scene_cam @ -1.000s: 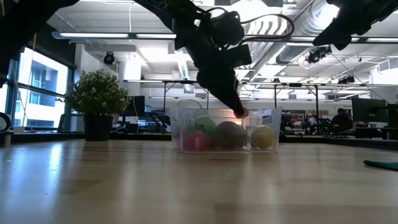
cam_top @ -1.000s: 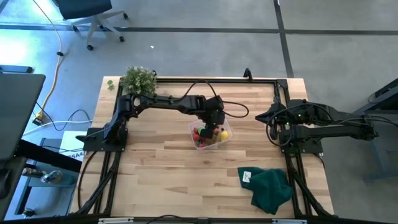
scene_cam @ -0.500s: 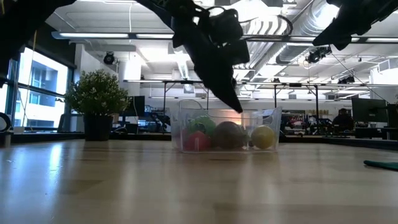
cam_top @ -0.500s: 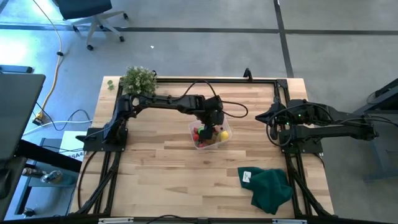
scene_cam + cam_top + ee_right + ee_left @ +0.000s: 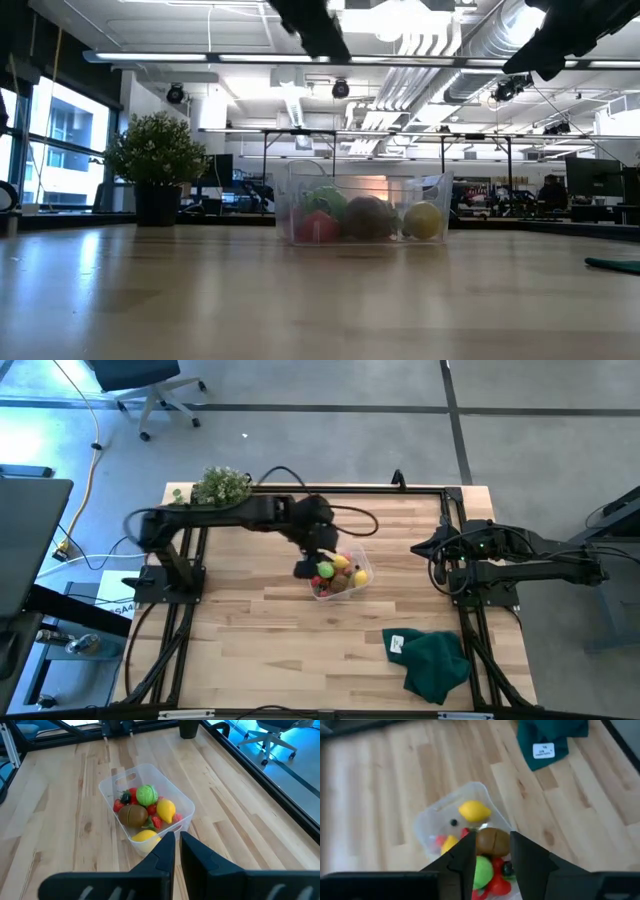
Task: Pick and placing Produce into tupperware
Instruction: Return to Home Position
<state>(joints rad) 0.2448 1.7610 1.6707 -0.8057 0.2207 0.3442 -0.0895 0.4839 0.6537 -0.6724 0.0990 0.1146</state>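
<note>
My left gripper (image 5: 492, 842) hangs above the left side of the tupperware (image 5: 120, 776), fingers spread and holding nothing. The tub stands mouth-up near the middle of the table (image 5: 250, 620), turned askew to its edges. It is oblong, with its long axis running roughly left to right. The produce (image 5: 142, 810) lies heaped inside. My right gripper (image 5: 176, 842) waits by the right edge, fingers pressed together.

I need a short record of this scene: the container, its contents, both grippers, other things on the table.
container: clear rectangular plastic tub, upright, centre of wooden table
contents: small toy produce, red, yellow, green, brown, inside
left gripper: open, empty, raised over the tub's left side
right gripper: shut, empty, at the table's right edge
other: dark green cloth on the table's right side; leafy potted plant at its left corner
</note>
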